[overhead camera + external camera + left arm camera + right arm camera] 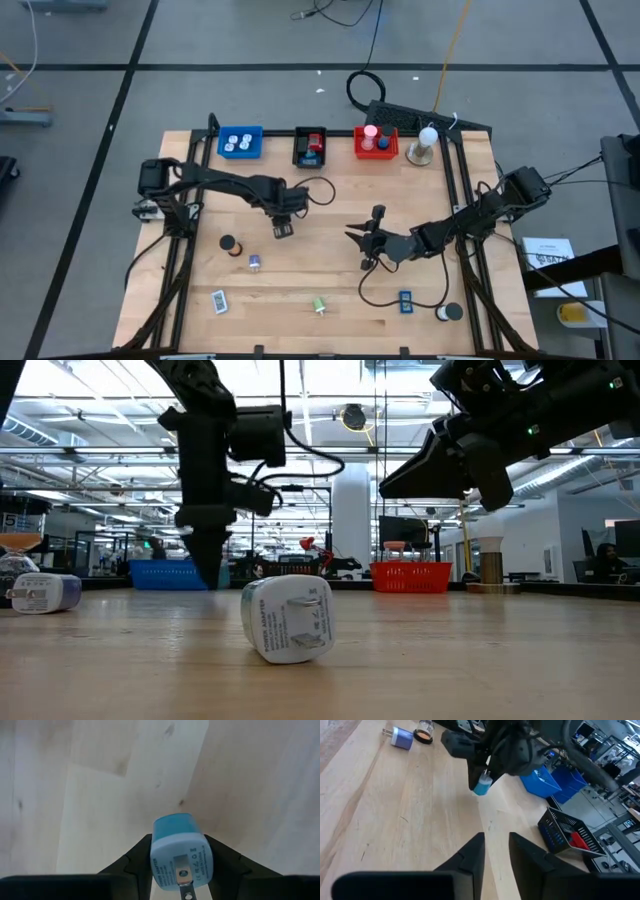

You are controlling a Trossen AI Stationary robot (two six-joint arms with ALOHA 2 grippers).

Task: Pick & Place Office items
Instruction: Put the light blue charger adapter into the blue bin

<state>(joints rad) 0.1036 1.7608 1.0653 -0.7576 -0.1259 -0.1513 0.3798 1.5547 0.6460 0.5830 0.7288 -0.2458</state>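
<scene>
My left gripper [282, 229] points down over the middle of the table, shut on a light-blue plug adapter [177, 852], which also shows in the right wrist view [482, 785]. To its right, my right gripper [358, 240] hovers open with nothing between its fingers [496, 851]. Other office items are on the wood: an upright black cylinder [228, 243], a purple plug [254, 262], a white rectangle [219, 300], a green piece [319, 305] and a blue rectangle [405, 300]. My left gripper pinches the light-blue adapter by two opposite sides [156, 856] between its two fingers [134, 864]. The fingers come from above, pointing down. The adapter's pronged end faces up toward the wrist and its rounded end points down, lifted clear of the table.
Blue [240, 142], black [311, 147] and red [375, 142] trays stand along the far edge, with a white ball-topped stand [427, 143] to their right. A black-and-white cylinder [447, 312] lies near the front right. Black rails [468, 250] frame the table's sides.
</scene>
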